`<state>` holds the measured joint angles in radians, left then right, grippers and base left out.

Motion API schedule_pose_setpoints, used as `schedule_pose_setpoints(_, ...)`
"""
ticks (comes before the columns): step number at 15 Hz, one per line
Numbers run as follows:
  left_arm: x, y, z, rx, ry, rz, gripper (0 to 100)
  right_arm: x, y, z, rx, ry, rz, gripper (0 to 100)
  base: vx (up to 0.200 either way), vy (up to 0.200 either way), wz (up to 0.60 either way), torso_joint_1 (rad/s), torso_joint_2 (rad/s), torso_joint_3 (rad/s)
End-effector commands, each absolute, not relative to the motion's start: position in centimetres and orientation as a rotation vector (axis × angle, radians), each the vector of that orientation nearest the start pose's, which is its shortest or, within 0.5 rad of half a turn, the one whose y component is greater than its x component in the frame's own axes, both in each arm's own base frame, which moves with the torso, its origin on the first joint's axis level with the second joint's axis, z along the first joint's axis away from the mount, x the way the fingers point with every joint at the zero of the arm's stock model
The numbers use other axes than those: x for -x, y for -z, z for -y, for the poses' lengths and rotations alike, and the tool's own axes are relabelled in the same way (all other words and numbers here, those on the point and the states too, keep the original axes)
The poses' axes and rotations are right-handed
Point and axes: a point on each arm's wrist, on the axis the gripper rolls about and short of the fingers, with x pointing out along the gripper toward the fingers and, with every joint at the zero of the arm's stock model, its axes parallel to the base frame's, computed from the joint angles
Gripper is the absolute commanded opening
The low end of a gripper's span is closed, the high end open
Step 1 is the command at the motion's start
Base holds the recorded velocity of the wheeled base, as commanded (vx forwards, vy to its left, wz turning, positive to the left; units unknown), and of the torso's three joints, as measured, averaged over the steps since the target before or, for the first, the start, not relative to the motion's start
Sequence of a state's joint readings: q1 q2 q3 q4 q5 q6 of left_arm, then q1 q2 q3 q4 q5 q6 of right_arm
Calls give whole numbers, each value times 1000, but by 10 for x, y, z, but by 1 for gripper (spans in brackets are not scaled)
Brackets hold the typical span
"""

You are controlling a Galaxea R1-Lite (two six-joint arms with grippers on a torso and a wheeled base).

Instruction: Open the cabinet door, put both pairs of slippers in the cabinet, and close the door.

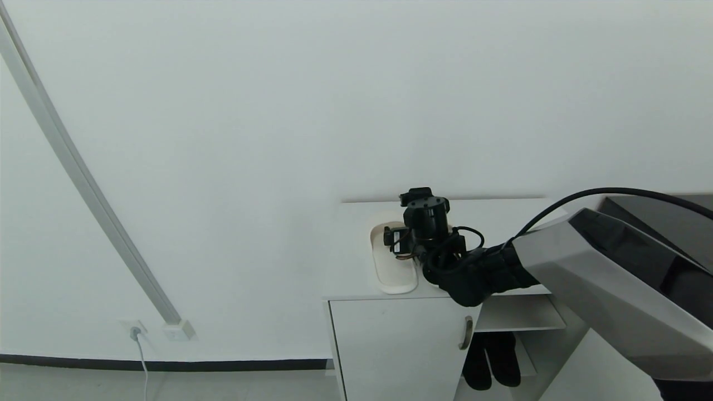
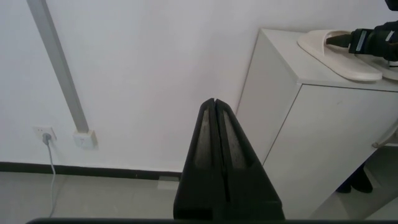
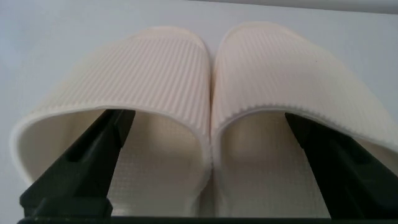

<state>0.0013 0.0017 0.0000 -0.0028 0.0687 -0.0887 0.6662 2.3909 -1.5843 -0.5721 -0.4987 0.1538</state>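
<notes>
The right arm (image 1: 585, 278) wears an angular pale-grey shell set with a glossy black panel. A thick black cable (image 1: 613, 189) arcs from it to a wrist wrapped in a crinkled black cover. A black cylindrical joint with small screws on its cap leads to the black right hand (image 1: 396, 243). The left hand (image 2: 214, 162) is matte black, with two tapering fingers that have recessed faces.

We see cream slippers (image 1: 392, 267) side by side atop the white cabinet (image 1: 401, 345); black slippers (image 1: 490, 362) lie inside its open right half.
</notes>
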Motion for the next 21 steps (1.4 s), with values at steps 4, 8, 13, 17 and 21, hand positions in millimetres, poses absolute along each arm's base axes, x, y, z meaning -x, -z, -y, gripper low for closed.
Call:
schedule_pose_setpoints(4,23,-76,-2,89,-71,3,0,-396,-108,-298,-28,-152,-199,0,0,0,0,0,0,0)
schedule_pose_setpoints(8,23,-76,-2,89,-71,3,0,-396,-108,-298,-27,-153,-201,0,0,0,0,0,0,0)
schedule_pose_setpoints(13,23,-76,-1,89,-69,3,0,-387,-133,-291,-45,-160,-172,0,0,0,0,0,0,0)
schedule_pose_setpoints(17,23,-76,-2,89,-71,3,0,-337,-172,-260,-40,-323,-179,0,0,0,0,0,0,0)
schedule_pose_setpoints(21,23,-76,-2,89,-71,3,0,-293,-175,-226,-14,-482,-181,0,0,0,0,0,0,0)
